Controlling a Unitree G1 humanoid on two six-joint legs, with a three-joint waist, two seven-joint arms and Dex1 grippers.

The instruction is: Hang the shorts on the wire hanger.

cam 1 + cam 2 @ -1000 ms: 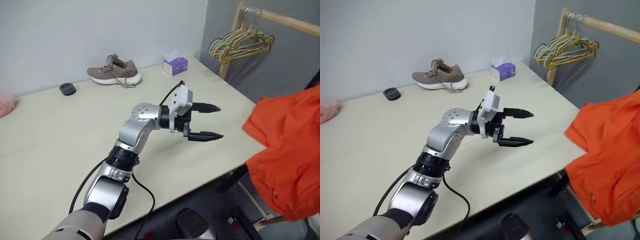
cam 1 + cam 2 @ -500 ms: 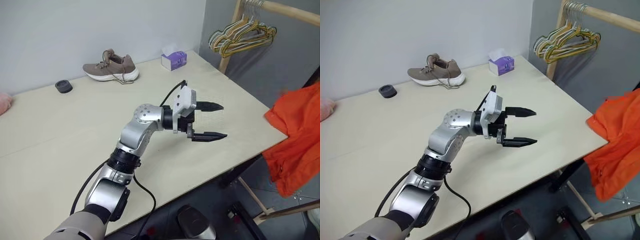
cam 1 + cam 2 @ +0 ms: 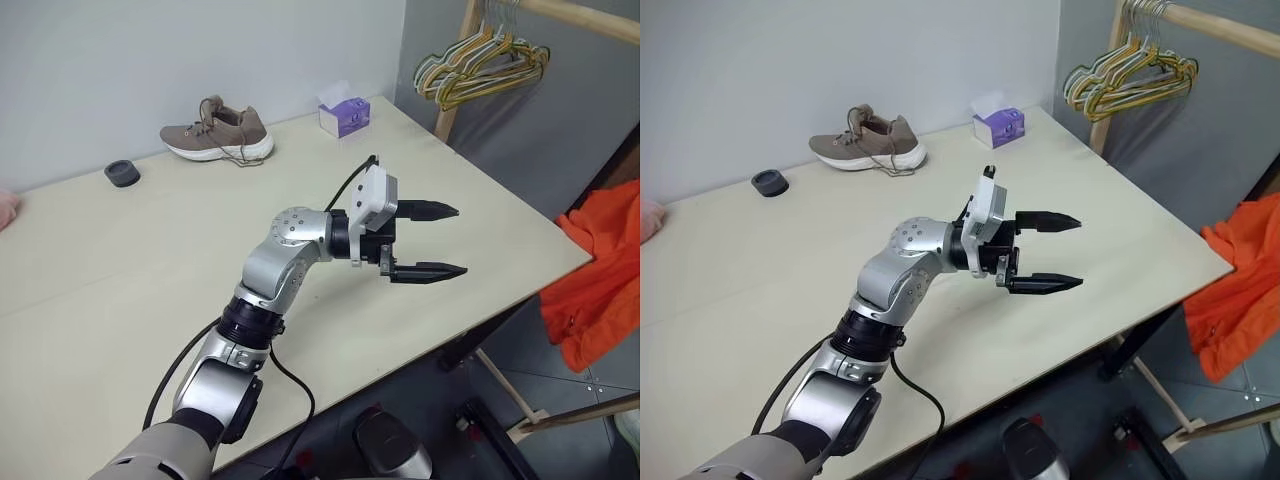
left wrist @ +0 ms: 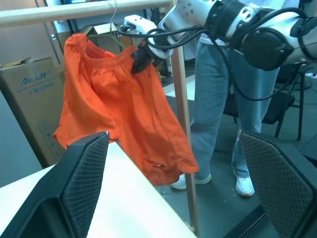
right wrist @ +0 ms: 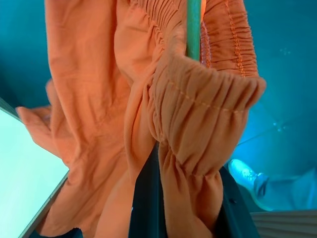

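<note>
The orange shorts (image 4: pixel 124 109) hang beyond the table's right end, below a wooden rail (image 4: pixel 59 14). A thin wire hanger hook (image 4: pixel 115 11) rises from their waistband beside that rail; I cannot tell whether it rests on it. My right gripper (image 4: pixel 139 58) is shut on the gathered waistband, where a thin greenish wire (image 5: pixel 193 25) runs through the fabric. In the head views the shorts (image 3: pixel 600 270) show at the right edge. My left gripper (image 3: pixel 458 240) hovers open over the table's right part, pointing toward the shorts, with nothing between its fingers.
A brown shoe (image 3: pixel 215 130), a purple tissue box (image 3: pixel 345 112) and a small black disc (image 3: pixel 120 172) sit along the table's far side. Coloured hangers (image 3: pixel 480 75) hang on the rail. A person in jeans (image 4: pixel 213 99) stands behind the shorts, near a cardboard box (image 4: pixel 25 94).
The shorts have moved to the right and farther from the table, now smaller at the picture's edge. The view has shifted slightly. My left gripper has stayed open in place.
</note>
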